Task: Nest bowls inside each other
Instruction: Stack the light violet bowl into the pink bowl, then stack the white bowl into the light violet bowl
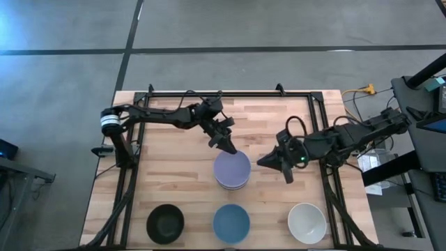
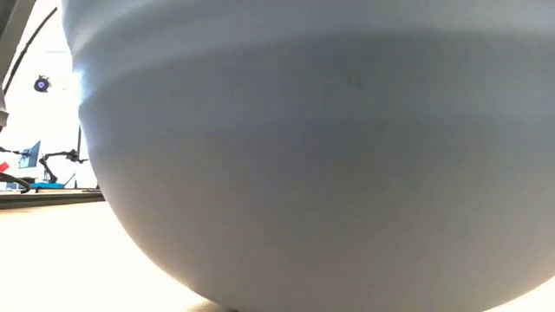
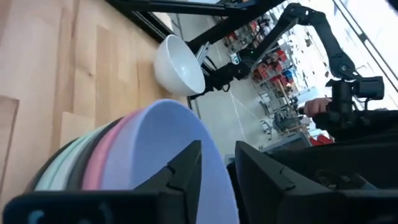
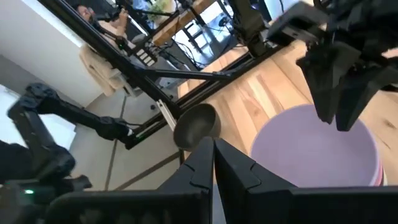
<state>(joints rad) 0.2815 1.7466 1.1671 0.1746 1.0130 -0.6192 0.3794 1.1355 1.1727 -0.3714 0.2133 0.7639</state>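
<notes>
My left gripper [image 1: 228, 148] has the lavender bowl's [image 1: 232, 167] rim between its jaws, I think. I'd leave the bowl on the stack, then draw the gripper away. My right gripper [image 1: 265, 161] waits shut beside the stack [image 1: 231, 184].

We see the table [image 1: 181, 150] evenly and softly lit from above, with only faint shadows. In the low view a pale bowl [image 2: 329, 156] fills the frame, blurred (far too close to focus), against a bright, washed-out room. Both wrist views show glaring windows beyond.
</notes>
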